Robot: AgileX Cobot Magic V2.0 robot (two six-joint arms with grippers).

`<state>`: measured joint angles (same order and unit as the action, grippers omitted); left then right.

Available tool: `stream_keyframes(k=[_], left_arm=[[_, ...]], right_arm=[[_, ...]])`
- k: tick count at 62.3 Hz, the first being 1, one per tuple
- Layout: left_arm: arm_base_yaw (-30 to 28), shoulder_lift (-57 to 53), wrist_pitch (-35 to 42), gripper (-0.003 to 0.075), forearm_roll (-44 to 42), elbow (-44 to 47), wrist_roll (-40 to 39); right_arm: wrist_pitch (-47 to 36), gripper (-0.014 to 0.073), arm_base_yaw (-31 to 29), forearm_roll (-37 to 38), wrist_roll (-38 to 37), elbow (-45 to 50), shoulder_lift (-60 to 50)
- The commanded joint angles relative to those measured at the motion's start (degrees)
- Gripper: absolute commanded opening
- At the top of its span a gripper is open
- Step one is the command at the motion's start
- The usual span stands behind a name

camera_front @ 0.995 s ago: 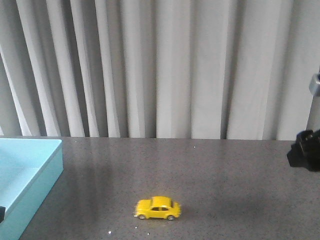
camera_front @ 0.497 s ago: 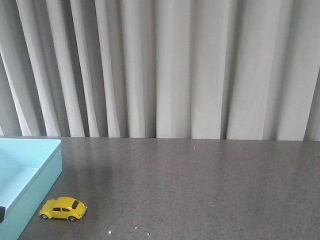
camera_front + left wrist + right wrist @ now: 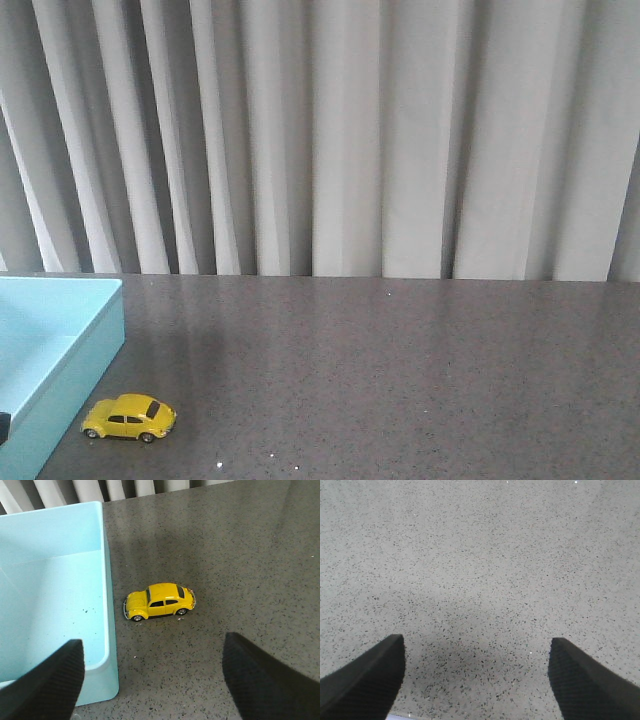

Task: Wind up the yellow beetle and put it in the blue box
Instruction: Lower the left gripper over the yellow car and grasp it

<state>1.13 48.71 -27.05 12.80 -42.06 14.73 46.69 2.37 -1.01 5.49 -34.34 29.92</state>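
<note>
The yellow beetle (image 3: 129, 418) stands on its wheels on the dark speckled table, right beside the blue box (image 3: 50, 345) at the left edge. In the left wrist view the beetle (image 3: 159, 601) sits just outside the blue box's wall (image 3: 107, 580), and the box interior looks empty. My left gripper (image 3: 155, 672) is open and empty, above the table with the beetle ahead of the fingertips. My right gripper (image 3: 476, 672) is open and empty over bare table. Only the tip of my left gripper shows in the front view.
Grey pleated curtains (image 3: 330, 140) hang behind the table's far edge. The dark speckled tabletop (image 3: 400, 380) stretches to the right of the beetle. The dark tip of my left gripper shows at the front view's left edge, over the box.
The beetle has rolled from the table's middle to the left and stopped against the blue box. The right arm, seen at the right edge earlier, has left the front view.
</note>
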Motion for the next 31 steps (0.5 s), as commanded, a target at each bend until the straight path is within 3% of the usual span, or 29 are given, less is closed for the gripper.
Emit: stream_keyframes(k=[1,18,31], left_arm=[[0.22,-0.04,4.86,0.056,2.35,-1.98,-0.53],[0.22,5.32,3.09,0.056,2.94,-7.46,5.93],[0.22,15.72,-2.96,0.056,2.98,-18.87,20.12]], right_arm=[[-3.59,0.0579,-0.05,0.26,0.0,-1.43,0.3],[-3.71,0.0579,-0.05,0.37,0.0,-1.43,0.3],[-3.71,0.0579,-0.05,0.37,0.0,-1.43,0.3]])
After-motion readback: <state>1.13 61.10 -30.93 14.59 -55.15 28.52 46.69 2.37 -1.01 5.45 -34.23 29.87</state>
